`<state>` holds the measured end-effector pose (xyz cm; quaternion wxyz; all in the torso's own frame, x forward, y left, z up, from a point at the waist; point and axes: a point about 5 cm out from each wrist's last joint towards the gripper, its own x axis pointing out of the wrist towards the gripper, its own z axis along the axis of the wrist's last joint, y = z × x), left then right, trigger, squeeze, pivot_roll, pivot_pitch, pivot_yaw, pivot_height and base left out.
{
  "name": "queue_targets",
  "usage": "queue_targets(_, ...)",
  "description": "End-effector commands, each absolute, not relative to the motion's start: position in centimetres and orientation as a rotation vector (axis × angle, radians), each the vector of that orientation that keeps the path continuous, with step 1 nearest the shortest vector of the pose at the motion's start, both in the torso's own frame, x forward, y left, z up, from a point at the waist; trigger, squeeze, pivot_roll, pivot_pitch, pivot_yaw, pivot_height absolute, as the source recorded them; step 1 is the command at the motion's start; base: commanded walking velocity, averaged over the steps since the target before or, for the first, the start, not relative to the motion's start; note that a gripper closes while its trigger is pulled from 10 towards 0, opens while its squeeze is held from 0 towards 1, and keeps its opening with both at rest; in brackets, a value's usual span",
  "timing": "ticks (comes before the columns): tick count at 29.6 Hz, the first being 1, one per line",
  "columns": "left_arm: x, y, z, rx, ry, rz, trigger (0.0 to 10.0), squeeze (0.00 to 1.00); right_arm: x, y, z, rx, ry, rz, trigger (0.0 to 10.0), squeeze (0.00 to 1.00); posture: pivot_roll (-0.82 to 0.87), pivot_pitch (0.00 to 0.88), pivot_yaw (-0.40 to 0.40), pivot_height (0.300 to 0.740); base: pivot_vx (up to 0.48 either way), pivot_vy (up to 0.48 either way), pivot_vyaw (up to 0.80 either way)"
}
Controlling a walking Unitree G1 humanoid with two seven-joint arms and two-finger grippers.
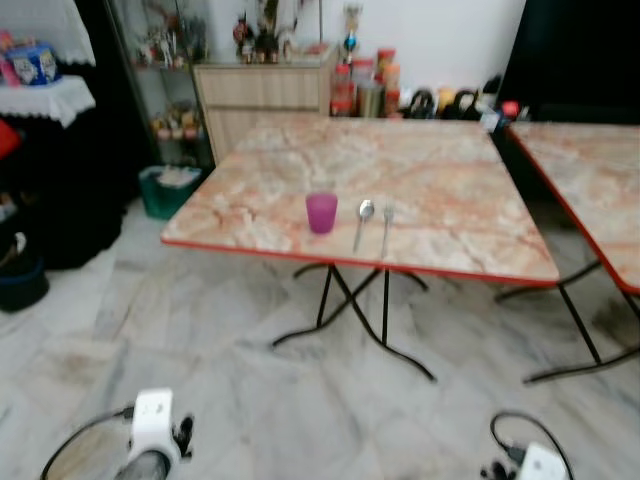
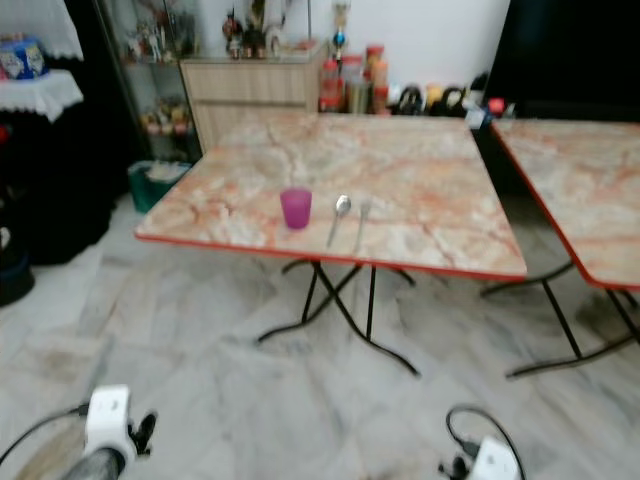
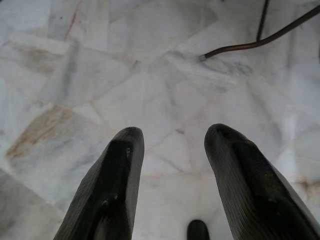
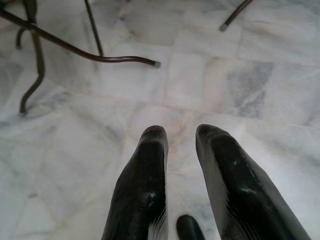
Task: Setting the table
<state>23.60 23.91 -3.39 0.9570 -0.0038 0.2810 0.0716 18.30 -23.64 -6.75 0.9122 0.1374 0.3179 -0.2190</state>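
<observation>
1. Standing back from the marble-topped bench (image 1: 440,170), well short of its red front edge.
2. Near that edge: purple cup (image 1: 321,212), then spoon (image 1: 363,222) and fork (image 1: 385,228) just beside it toward the right, side by side, handles pointing this way.
3. Left hand (image 3: 170,150) hanging low over the tiled floor (image 1: 230,370), fingers spread apart, gripping nothing.
4. Right hand (image 4: 180,145) likewise down by the floor, fingers parted a little, also bare.
5. Setting looks partly laid already; no plate visible on the bench.
6. Risk on approach: thin black bench legs (image 1: 350,310) splay outward across the floor, so a careless step could catch one and jolt the top, toppling the cup.
7. Second risk: cutlery lying close to the edge, so a low, sweeping arm could knock the spoon or fork off.
8. Second bench (image 1: 590,190) stands close on the right, tightening room for the right arm.
</observation>
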Motion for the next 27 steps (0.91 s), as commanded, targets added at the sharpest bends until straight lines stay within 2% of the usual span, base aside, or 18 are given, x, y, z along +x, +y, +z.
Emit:
queue_targets(1,24.5,23.0,-3.0,-0.003,0.546,0.109,10.0,0.0,17.9,-24.2,-6.8,0.277,0.669,-0.466,10.0,0.0,0.01,0.0,0.015,0.74,0.0,0.0,-0.8)
queue_targets(13,25.8,21.9,-2.1,0.008,0.492,0.058,10.0,0.0,17.8,-24.0,-7.0,0.277,0.676,-0.471,10.0,0.0,0.02,0.0,0.017,0.74,0.298,0.0,-0.07)
queue_targets(18,25.9,21.6,-2.1,0.007,0.488,0.051,10.0,0.0,17.8,-24.0,-7.0,0.281,0.68,-0.467,10.0,0.0,0.01,0.0,0.014,0.74,0.331,0.0,-0.42)
queue_targets(27,25.5,21.7,-2.3,0.003,0.492,0.055,10.0,0.0,17.7,-24.1,-7.0,0.257,0.689,-0.46,10.0,0.0,0.02,0.0,0.009,0.74,0.333,0.0,0.0)
